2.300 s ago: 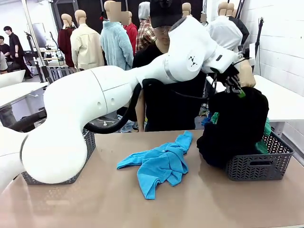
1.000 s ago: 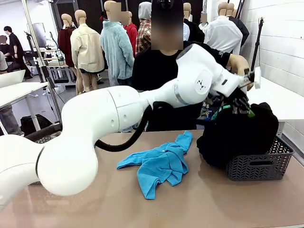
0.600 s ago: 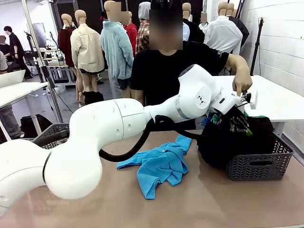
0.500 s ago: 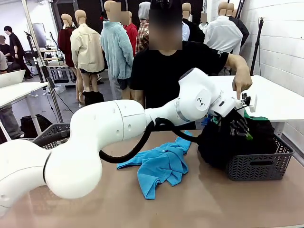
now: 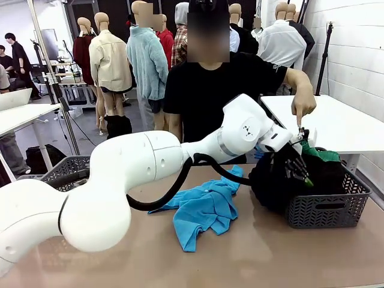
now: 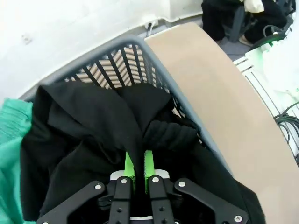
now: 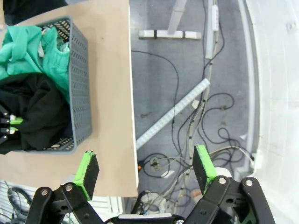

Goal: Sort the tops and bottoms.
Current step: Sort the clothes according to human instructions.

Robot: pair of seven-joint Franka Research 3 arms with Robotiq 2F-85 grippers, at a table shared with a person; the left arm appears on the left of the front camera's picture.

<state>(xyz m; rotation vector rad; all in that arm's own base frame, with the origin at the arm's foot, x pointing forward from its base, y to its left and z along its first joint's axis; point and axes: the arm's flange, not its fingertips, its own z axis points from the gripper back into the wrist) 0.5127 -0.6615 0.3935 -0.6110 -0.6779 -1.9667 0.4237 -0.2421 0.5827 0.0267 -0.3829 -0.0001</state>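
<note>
The left arm reaches across the tabletop point(image 5: 270, 252) to the grey basket point(image 5: 327, 211) that sits at the right edge, toward the far right corner. The left tool point(image 5: 298, 171) points down into this basket. In the left wrist view, the left tool point(image 6: 138, 164) has its green pads drawn almost together, clamped on a raised fold of the black garment point(image 6: 84, 135).

The black garment point(image 5: 273, 180) is heaped in the basket. From the front, it spills over the basket's near left corner and hangs down to the tabletop. The green garment point(image 5: 321, 155) lies in the same basket behind the black one, on its far side, and also shows at the edge of the left wrist view point(image 6: 9, 135).

The sky-blue shirt point(image 5: 201, 207) lies crumpled on the bare tabletop near the middle, toward the far edge. One end of it reaches almost to the black heap. A second grey basket point(image 5: 66, 171) stands at the far left corner, partly hidden by the left arm.

The person's hand point(image 5: 304, 107) hangs just above the left arm's wrist, with one finger pointing down toward the basket.

The right tool point(image 7: 145, 161) is held high beyond the right edge of the tabletop, with its jaws wide apart and nothing between them. It looks down on the floor point(image 7: 187, 70) and its cables point(image 7: 205, 116). The same view takes in the grey basket point(image 7: 79, 84) with the green garment point(image 7: 28, 44) and the black garment point(image 7: 37, 116) inside.
</note>
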